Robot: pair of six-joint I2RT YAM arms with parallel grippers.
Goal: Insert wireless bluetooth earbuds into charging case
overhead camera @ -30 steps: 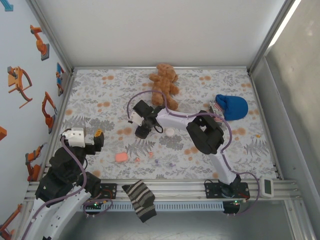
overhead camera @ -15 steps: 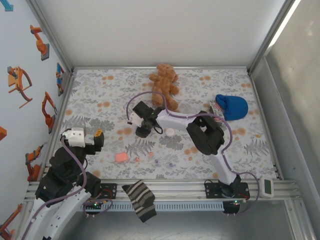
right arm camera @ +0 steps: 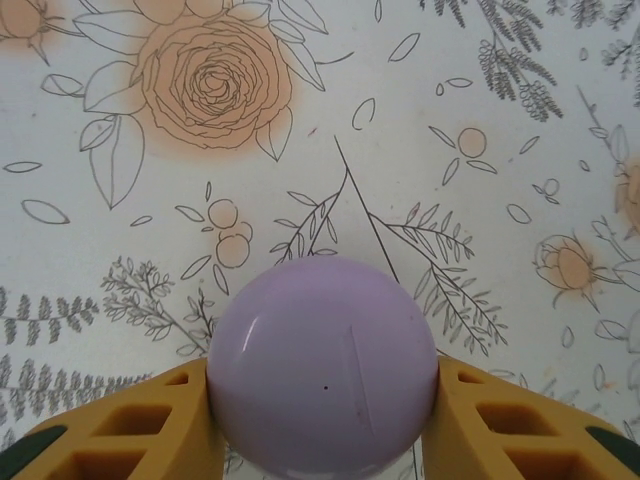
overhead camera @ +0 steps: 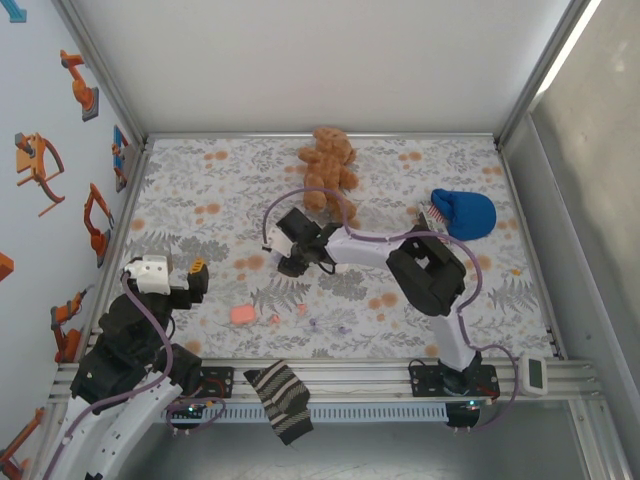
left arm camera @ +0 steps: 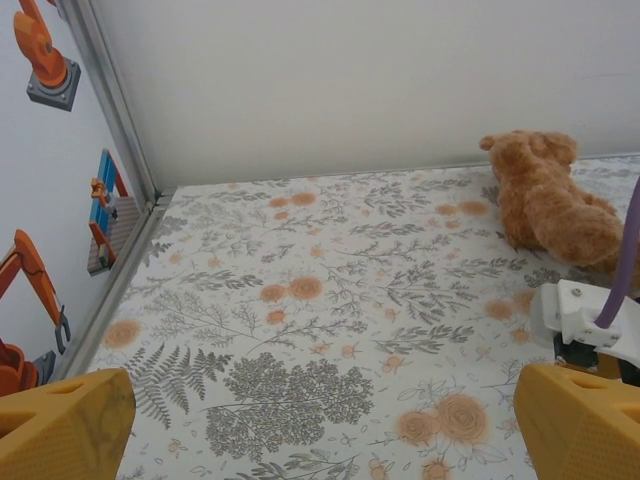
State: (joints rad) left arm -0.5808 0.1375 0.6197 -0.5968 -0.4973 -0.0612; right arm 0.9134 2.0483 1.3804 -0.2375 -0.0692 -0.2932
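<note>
The salmon-pink charging case (overhead camera: 241,314) lies on the floral table near the front left. Right of it sit tiny earbuds: reddish-pink bits (overhead camera: 273,319) and pale ones (overhead camera: 314,324). My right gripper (overhead camera: 291,265) is behind them at mid-table, well apart from the case. It is shut on a round purple thing (right arm camera: 322,365), squeezed between the yellow fingers (right arm camera: 180,420). My left gripper (overhead camera: 197,275) hovers at the left, open, with bare tablecloth between its fingertips (left arm camera: 60,430).
A brown teddy bear (overhead camera: 328,165) lies at the back centre and also appears in the left wrist view (left arm camera: 550,200). A blue slipper with a brush (overhead camera: 462,213) sits back right. A striped sock (overhead camera: 281,398) hangs over the front rail.
The right arm's elbow and wrist have swung to the right, now covering the white disc, while its gripper stays at about the same spot. The left arm has not moved.
</note>
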